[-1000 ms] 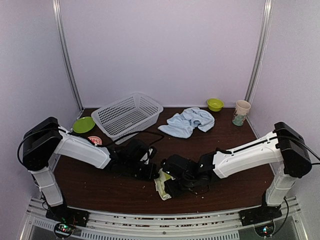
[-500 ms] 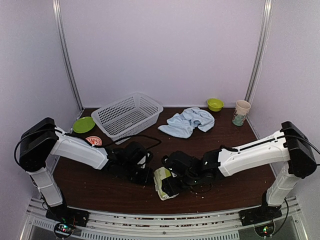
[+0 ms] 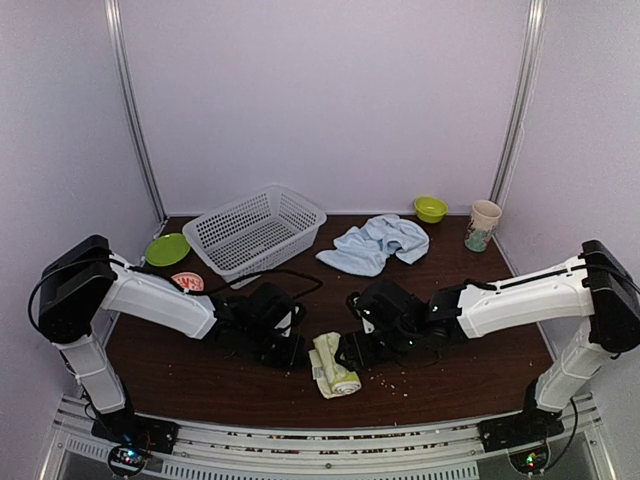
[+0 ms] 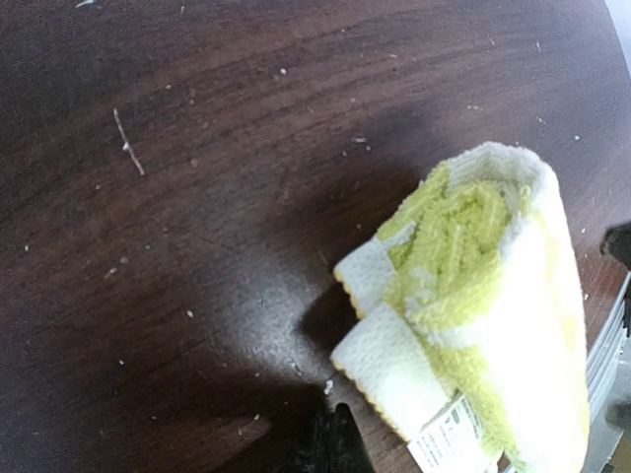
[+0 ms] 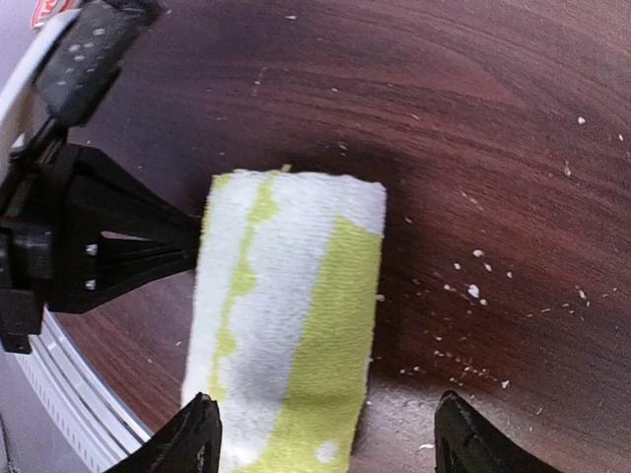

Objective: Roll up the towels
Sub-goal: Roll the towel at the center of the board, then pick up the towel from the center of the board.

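The lime-green and white towel [image 3: 333, 366] lies rolled up on the dark table near the front edge. It also shows in the right wrist view [image 5: 296, 305], and its spiral end with a label shows in the left wrist view [image 4: 483, 315]. My right gripper [image 3: 360, 348] [image 5: 330, 443] is open, its fingertips [image 5: 473, 443] standing wider than the roll and not pressing it. My left gripper [image 3: 290, 350] [image 4: 335, 439] is shut on nothing, its tip just left of the roll. The pale blue towel [image 3: 372, 243] lies crumpled at the back.
A white mesh basket [image 3: 255, 230] stands at the back left, beside a green plate [image 3: 167, 249] and a small red-and-white item [image 3: 188, 282]. A green bowl [image 3: 430, 208] and a paper cup [image 3: 483, 225] stand at the back right. Crumbs dot the table [image 3: 470, 370].
My right gripper has opened, let go of the rolled green towel and drawn back to the right. The roll stays on the table. The left arm has barely moved.
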`<state>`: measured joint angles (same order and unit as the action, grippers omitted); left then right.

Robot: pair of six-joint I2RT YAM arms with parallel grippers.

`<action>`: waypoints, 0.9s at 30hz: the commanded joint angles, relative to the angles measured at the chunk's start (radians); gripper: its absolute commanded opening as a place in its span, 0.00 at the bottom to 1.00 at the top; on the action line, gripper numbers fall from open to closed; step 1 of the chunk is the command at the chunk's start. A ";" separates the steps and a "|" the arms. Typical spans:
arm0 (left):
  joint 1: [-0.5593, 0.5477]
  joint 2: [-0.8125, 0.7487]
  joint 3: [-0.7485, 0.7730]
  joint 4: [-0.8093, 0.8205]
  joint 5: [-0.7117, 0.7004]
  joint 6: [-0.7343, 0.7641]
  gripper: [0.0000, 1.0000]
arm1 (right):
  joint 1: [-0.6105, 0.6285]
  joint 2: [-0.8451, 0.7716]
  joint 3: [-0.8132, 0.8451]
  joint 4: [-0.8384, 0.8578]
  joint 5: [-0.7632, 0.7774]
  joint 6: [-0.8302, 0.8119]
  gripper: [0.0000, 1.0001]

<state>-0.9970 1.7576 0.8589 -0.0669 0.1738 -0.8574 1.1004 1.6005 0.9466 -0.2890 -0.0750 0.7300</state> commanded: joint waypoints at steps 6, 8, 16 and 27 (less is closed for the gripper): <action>-0.007 -0.053 -0.011 -0.037 -0.039 0.012 0.00 | -0.051 0.036 -0.056 0.142 -0.143 0.048 0.74; -0.007 -0.068 -0.016 -0.047 -0.045 0.010 0.00 | -0.053 0.060 -0.049 0.152 -0.154 0.056 0.74; -0.008 -0.148 -0.030 -0.095 -0.081 0.003 0.00 | -0.050 0.137 -0.020 0.106 -0.120 0.088 0.72; -0.031 -0.266 0.055 -0.282 -0.221 0.012 0.61 | -0.069 -0.016 -0.005 0.050 -0.080 0.084 0.78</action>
<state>-1.0145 1.5356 0.8505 -0.2687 0.0299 -0.8486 1.0466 1.6833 0.9131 -0.1936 -0.2005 0.8158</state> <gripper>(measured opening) 0.528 0.772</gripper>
